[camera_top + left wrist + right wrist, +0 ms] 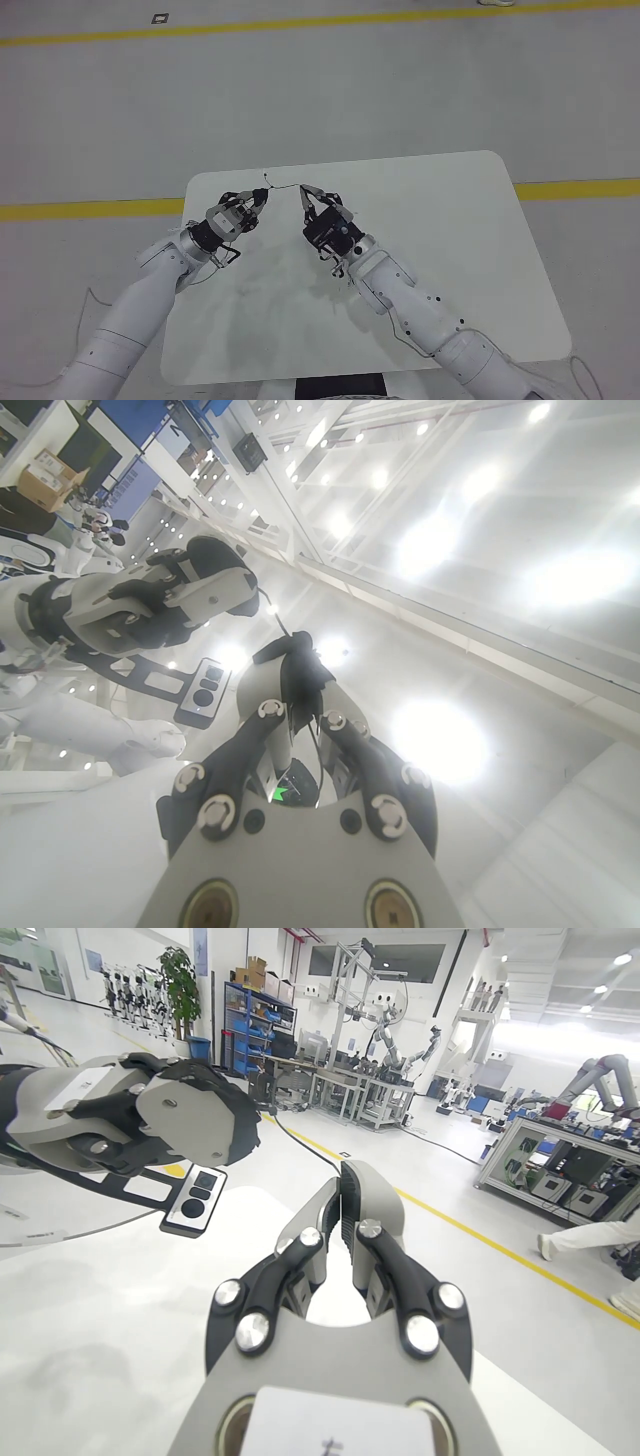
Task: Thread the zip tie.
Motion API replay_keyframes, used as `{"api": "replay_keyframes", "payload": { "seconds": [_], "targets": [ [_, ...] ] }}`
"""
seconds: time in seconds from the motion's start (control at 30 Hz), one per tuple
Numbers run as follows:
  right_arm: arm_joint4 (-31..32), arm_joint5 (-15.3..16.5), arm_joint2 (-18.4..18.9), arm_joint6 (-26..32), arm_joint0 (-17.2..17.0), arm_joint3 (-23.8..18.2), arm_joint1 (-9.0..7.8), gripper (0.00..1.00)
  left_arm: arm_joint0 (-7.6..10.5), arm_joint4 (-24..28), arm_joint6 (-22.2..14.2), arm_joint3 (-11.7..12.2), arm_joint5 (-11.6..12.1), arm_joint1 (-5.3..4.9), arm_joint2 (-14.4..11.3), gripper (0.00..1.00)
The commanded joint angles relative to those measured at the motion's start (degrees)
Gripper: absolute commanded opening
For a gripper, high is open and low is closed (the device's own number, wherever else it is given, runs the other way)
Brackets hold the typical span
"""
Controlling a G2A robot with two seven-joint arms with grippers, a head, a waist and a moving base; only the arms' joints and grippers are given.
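Thin black zip tie [285, 187], slightly curved, spanning left tool [261, 194] to right tool [304, 191].

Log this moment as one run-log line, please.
left claw: shut on zip tie | right claw: shut on zip tie | both above table

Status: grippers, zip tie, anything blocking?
Left gripper shut on thin black plastic zip tie. Right gripper shut on its other end. Tie spans between them above white table. Nothing in the way.
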State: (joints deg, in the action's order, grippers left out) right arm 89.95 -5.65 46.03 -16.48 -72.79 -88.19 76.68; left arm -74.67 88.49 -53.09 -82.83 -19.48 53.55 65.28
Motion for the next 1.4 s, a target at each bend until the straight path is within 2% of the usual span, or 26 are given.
{"api": "replay_keyframes", "payload": {
  "seconds": [0.0, 1.1, 1.13, 1.2, 1.23, 1.37],
  "targets": [
    [0.0, 0.1, 0.4, 0.0, -0.1, -0.1, -0.13, 0.00, 0.00, 0.0, 0.0, 0.0, 0.0, 0.00, 0.0, 0.00],
    [0.0, 1.1, 4.1, 0.2, -1.8, -0.5, -1.03, 0.00, 0.00, 0.0, 0.0, 0.0, 0.0, 0.00, 0.0, 0.00],
    [0.0, 1.1, 4.3, 0.4, -2.0, -0.5, -1.07, 0.03, 0.00, 0.0, 0.0, 0.0, 0.0, 0.00, 0.0, 0.00],
    [0.0, 1.5, 4.7, 0.8, -2.6, -0.6, -1.24, 0.83, 0.00, 0.0, 0.0, 0.0, 0.0, 0.00, 0.0, 0.00],
    [0.0, 1.9, 4.9, 1.0, -2.9, -0.6, -1.37, 1.00, 0.00, 0.0, 0.0, 0.0, 0.0, 0.00, 0.0, 0.00],
    [0.0, 4.4, 5.7, 1.6, -4.3, -0.5, -2.18, 1.00, 0.00, 0.0, 0.0, 0.0, 0.0, 0.00, 0.0, 0.00]
  ]
}}
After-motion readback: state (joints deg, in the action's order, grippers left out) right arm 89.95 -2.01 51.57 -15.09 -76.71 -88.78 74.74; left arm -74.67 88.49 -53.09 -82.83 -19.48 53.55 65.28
